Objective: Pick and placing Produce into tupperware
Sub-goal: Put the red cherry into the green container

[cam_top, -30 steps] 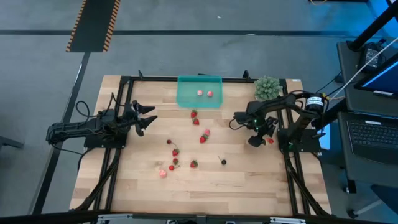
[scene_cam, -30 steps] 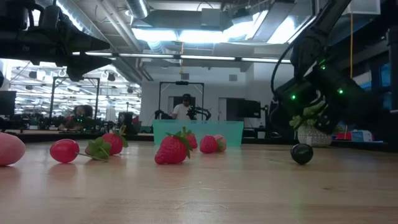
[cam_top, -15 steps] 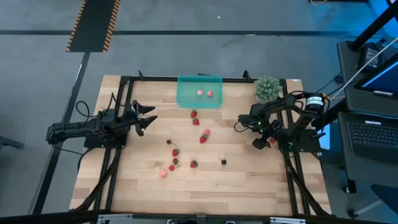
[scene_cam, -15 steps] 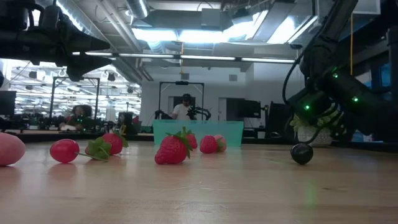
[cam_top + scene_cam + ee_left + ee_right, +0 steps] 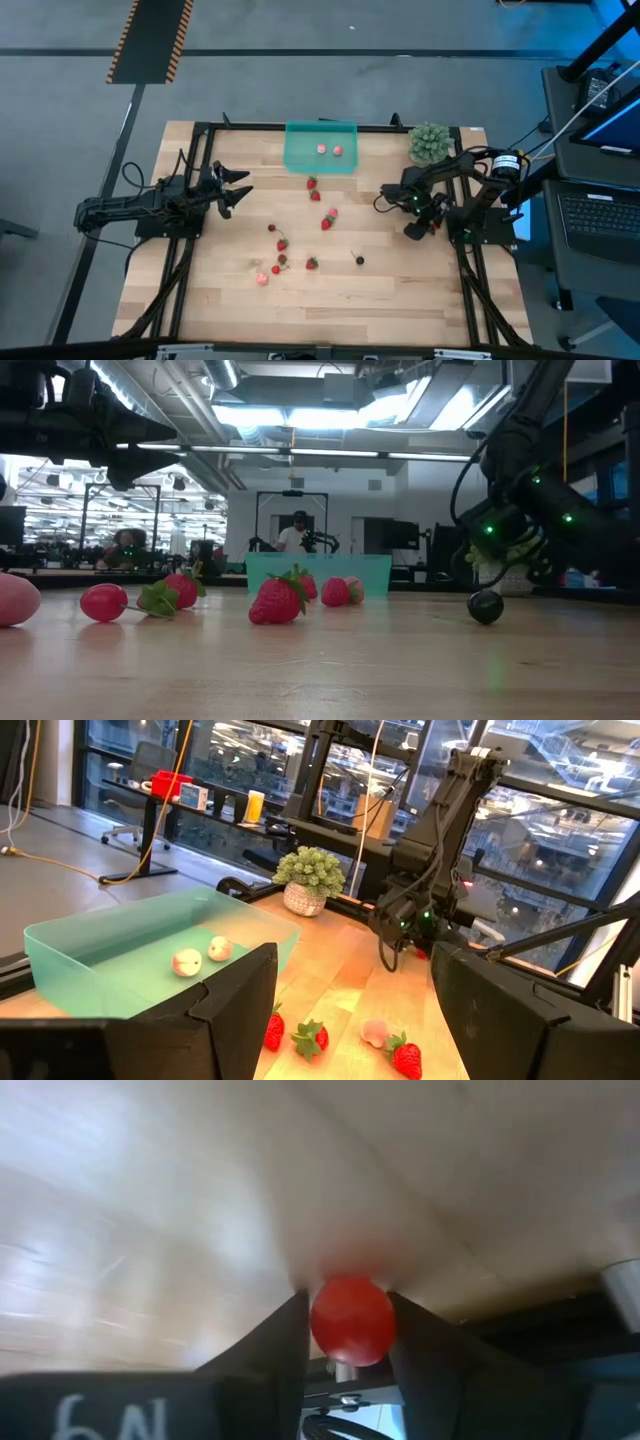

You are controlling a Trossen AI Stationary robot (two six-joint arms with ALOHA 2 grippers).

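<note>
The teal tupperware point(image 5: 320, 147) sits at the table's far edge with two pale pink pieces point(image 5: 330, 150) inside. Red strawberries point(image 5: 316, 196) and a pink piece point(image 5: 262, 279) lie scattered on the wood, with a dark berry point(image 5: 359, 259) to their right. My right gripper point(image 5: 428, 227) is low near the table's right edge, shut on a round red piece point(image 5: 352, 1320). My left gripper point(image 5: 238, 190) waits open over the table's left side; in the left wrist view point(image 5: 350, 1020) it points across the table toward the right arm. My right gripper pinches the round red piece point(image 5: 352, 1320) between its two fingers point(image 5: 285, 1330), one on each side of it. The fingers slant down toward the wood near the table's right edge. Whether the piece still rests on the table cannot be told.
A green leafy clump in a pot point(image 5: 430, 142) stands at the far right corner, close behind the right arm. Black frame rails point(image 5: 190, 250) run along the table's left and right sides. Bare wood lies along the near edge. A person point(image 5: 298, 530) stands far behind the table.
My right gripper has shifted a little toward the table's right edge and dipped lower, then eased slightly back. The scattered pieces and the tupperware have stayed where they were.
</note>
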